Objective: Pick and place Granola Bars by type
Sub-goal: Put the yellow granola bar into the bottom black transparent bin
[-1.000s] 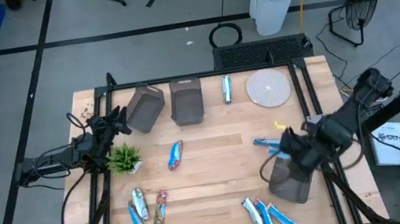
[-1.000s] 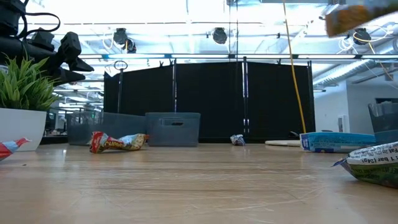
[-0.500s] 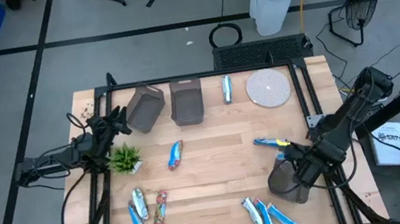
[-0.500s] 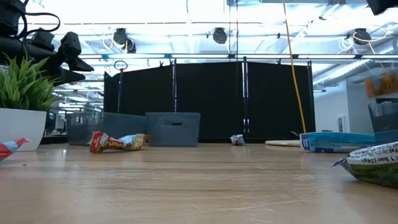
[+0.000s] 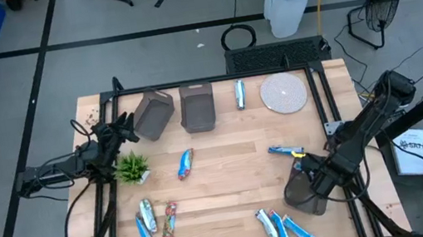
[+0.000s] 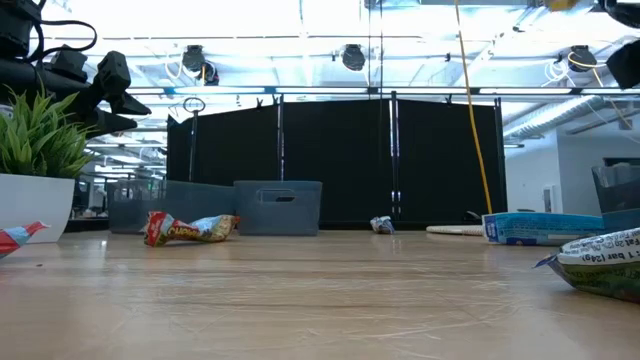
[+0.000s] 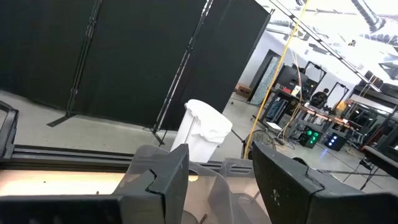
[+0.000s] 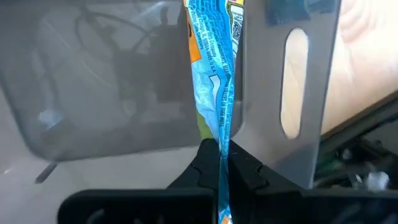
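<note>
- Your right gripper [image 8: 219, 163], lower right of the high view: clamped on a blue bar [image 8: 214, 74] over a grey bin [image 8: 112, 87].
- Your left gripper [image 5: 123, 132], left: fingers apart, empty.

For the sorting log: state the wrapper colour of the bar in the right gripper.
Blue with some orange: the bar, clearest in the right wrist view.

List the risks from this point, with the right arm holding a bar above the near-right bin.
1. The right gripper pinches the blue granola bar only by its thin wrapper edge, so it could slip out early.
2. The bar hangs close to the grey bin's wall; released there, it might catch the rim and fall onto the table.
3. Another bar lies just beside this bin; the arm may nudge it while withdrawing.
</note>
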Robot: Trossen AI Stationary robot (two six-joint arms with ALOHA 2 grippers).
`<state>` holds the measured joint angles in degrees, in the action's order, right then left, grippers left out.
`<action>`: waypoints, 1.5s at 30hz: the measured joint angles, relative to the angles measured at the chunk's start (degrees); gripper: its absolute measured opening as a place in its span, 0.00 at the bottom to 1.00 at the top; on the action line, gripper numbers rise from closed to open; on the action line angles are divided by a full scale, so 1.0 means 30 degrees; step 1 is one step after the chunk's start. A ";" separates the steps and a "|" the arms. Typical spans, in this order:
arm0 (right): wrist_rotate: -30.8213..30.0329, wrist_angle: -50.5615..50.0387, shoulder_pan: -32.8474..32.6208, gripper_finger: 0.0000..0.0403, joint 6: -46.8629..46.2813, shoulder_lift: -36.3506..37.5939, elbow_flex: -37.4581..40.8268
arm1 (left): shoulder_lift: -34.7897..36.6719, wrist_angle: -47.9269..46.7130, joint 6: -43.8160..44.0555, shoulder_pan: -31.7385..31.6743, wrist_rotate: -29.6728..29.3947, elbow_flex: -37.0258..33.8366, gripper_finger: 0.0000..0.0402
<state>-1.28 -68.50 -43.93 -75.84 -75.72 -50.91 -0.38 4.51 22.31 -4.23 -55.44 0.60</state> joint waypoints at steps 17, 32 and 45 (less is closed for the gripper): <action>-0.0052 0.1483 0.0775 0.23 0.0467 -0.0117 0.1403 | 0.0000 0.0007 -0.0003 0.0004 0.0000 0.0004 0.45; 0.0486 0.0338 0.1064 0.62 0.0491 0.0012 0.0173 | 0.0007 0.0000 0.0004 0.0000 0.0000 0.0000 0.45; 0.0458 -0.3374 0.2603 0.62 0.1619 0.0284 -0.4920 | 0.0000 0.0003 0.0004 0.0004 -0.0003 0.0000 0.45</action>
<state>0.10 -78.62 -36.12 -70.98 -74.87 -65.67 -0.38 4.52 22.33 -4.22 -55.45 0.60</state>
